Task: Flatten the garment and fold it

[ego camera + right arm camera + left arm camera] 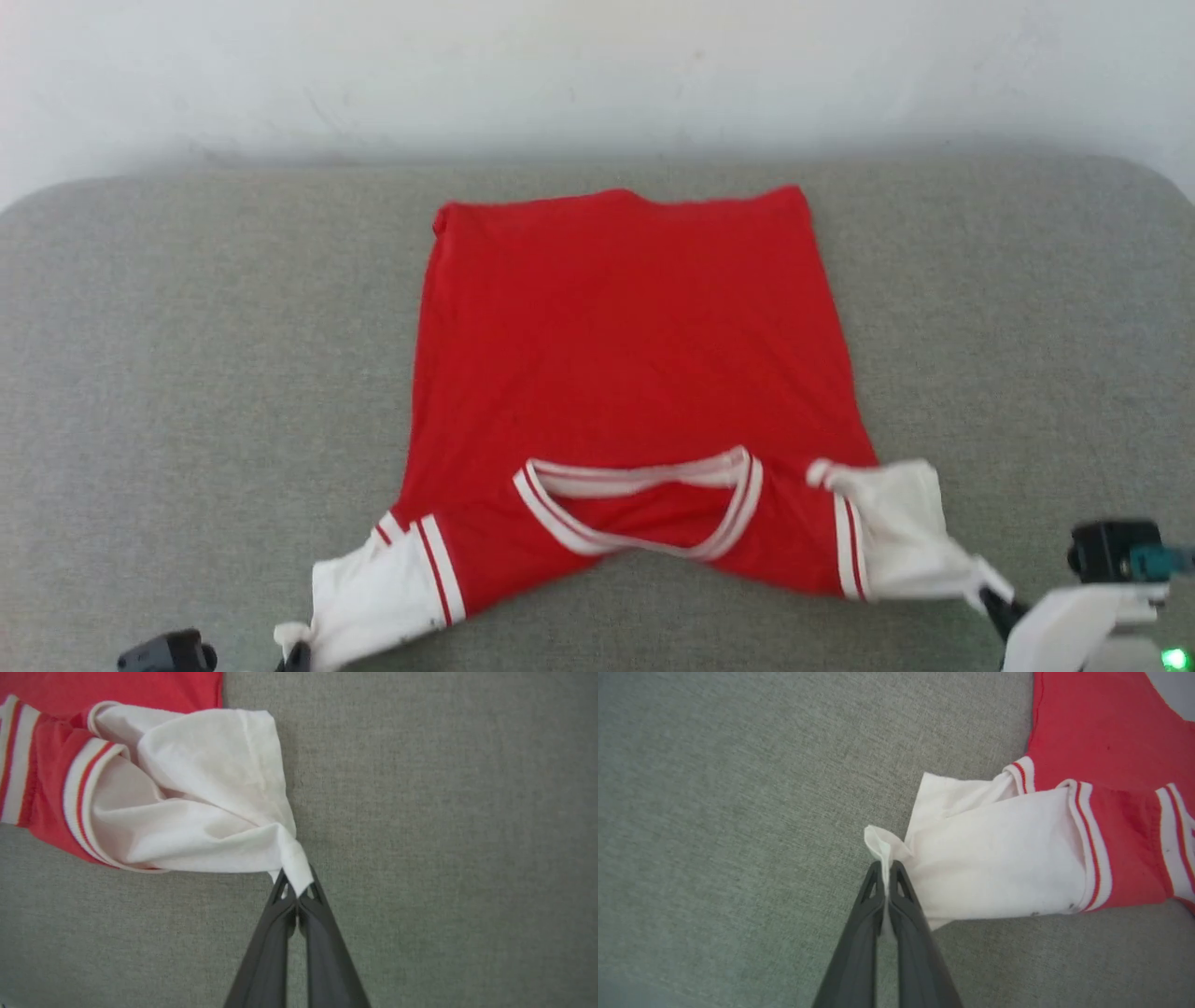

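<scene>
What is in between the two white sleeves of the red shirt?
In the head view, the striped collar lies between the left sleeve and the right sleeve, with red shoulder cloth of the garment on either side of it.

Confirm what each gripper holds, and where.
Both hold the garment: left gripper pinches one white sleeve at its outer edge, right gripper the other sleeve at its corner.
</scene>
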Robot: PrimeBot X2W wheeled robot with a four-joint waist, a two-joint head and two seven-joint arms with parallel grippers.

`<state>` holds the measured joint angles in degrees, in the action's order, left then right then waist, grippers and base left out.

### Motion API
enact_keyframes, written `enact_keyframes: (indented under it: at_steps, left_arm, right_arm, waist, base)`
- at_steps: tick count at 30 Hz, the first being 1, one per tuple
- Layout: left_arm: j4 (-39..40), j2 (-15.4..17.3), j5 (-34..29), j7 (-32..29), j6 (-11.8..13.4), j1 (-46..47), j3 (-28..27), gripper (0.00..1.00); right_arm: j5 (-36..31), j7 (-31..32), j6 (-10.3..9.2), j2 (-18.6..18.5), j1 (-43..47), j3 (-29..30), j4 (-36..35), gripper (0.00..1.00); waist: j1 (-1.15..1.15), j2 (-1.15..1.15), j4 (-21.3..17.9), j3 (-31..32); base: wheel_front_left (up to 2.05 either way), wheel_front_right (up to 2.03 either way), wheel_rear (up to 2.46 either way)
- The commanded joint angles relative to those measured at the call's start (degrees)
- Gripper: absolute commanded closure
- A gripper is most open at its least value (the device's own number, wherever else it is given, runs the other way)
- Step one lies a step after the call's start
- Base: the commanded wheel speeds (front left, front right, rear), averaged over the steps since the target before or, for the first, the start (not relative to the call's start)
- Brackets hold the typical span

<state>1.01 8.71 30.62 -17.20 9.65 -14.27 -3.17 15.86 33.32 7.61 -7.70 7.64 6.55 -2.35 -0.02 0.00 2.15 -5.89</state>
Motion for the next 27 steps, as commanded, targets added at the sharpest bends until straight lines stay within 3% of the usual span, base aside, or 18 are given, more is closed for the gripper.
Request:
enact_keyframes:
  at_steps: [1,5,10,11,12,19,27]
  left_arm:
    - [-0.27,0.05,-0.61,0.12,0.44,-0.91,-0.11,1.00]
    - [-0.63,-0.05,-0.97,0.93,0.84,-2.03,-0.15,1.00]
    - [-0.62,-0.36,-1.28,2.82,0.46,-1.59,0.27,1.00]
    - [-0.55,-0.48,-1.13,3.11,0.28,-1.41,0.34,1.00]
    - [-0.48,-0.51,-1.09,3.37,0.13,-1.27,0.42,1.00]
    - [1.30,-0.17,-1.23,4.07,-1.09,-1.22,1.56,1.00]
    - [3.24,-0.25,-1.90,4.09,-1.95,0.62,3.77,1.00]
  right_arm:
    - [-0.66,0.61,-0.12,1.06,1.36,1.11,-0.29,1.00]
    - [-1.12,3.45,-0.12,3.94,4.97,3.81,0.00,1.00]
    - [0.34,3.93,-0.12,4.72,6.13,3.41,2.25,1.00]
    - [0.63,3.27,-0.12,4.75,6.01,3.09,2.67,0.59]
    - [1.11,2.54,-0.12,4.77,5.93,2.76,3.21,0.00]
    - [2.37,-2.52,-0.12,4.80,5.20,2.54,2.35,0.00]
    - [-0.96,-16.08,-0.12,4.75,-4.82,6.03,-0.39,0.00]
  waist:
    - [0.02,0.00,0.74,1.45]
    - [0.02,0.00,0.78,1.96]
    - [0.02,0.00,0.73,2.60]
    - [0.02,0.00,0.77,2.74]
    - [0.02,0.00,0.85,3.00]
    - [0.02,0.00,2.03,3.85]
    - [0.02,0.00,5.11,2.44]
  base:
    - [0.00,0.00,0.00]
    - [0.00,0.00,0.00]
    - [0.00,0.00,0.00]
    - [0.00,0.00,0.00]
    - [0.00,0.00,0.00]
    - [0.00,0.00,0.00]
    - [0.00,0.00,0.00]
